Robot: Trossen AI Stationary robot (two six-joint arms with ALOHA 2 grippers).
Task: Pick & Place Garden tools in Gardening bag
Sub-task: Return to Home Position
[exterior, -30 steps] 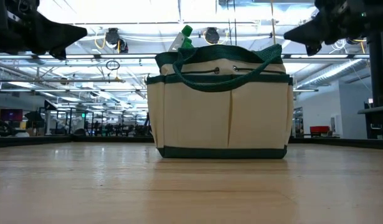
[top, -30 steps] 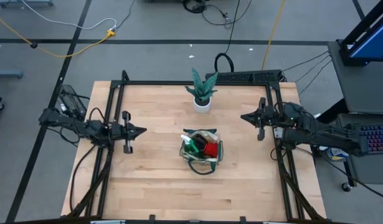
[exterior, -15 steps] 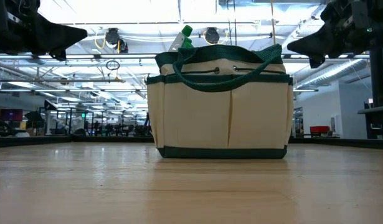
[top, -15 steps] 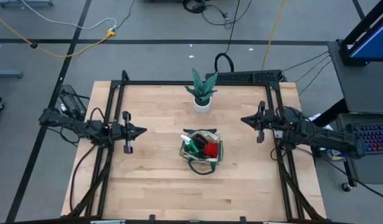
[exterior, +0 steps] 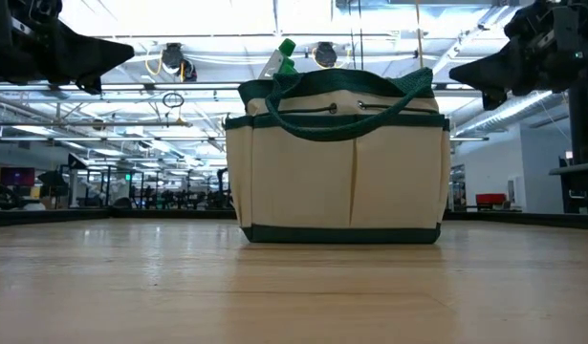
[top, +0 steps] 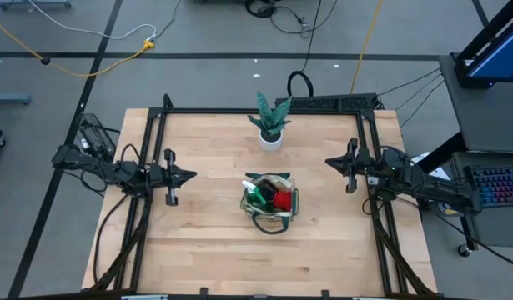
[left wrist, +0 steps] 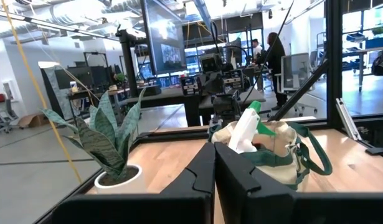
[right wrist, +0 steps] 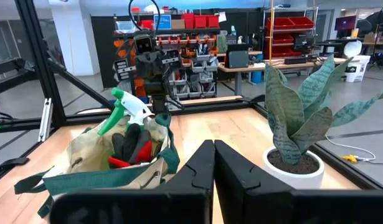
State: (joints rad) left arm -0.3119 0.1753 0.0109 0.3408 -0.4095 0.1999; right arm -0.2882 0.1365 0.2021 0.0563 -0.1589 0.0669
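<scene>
Grippers closed and empty on both sides of the table: the left gripper (top: 189, 176) hangs over the table's left part with its two fingers pressed together and nothing between them; the right gripper (top: 329, 160) hangs opposite over the right part, likewise closed on nothing; both point inward and touch neither the wood nor the load.

Between them, well apart from either, the gardening bag (exterior: 337, 172) stands upright near the middle of the table (top: 214, 158); the spray bottle (left wrist: 244, 129) juts above its rim, with the gloves (right wrist: 132, 146) tucked just beside it; whatever other tools lie deeper inside cannot be made out. A plant (top: 271, 117) in a white pot stands apart from the bag, close to the table's far edge.

The bag is soft cloth, so its walls would likely give under a pinch and sag to one side; loaded as it is, it is probably moderately heavy for its size and top-heavy where the bottle sticks out. The surest hold would be the dark loop handles (exterior: 322, 124) or the trimmed rim, taken on both sides at once; a push low on the wall would slide it more safely than a tug at the top. From how things lie, the packing appears finished and both arms look parked.
</scene>
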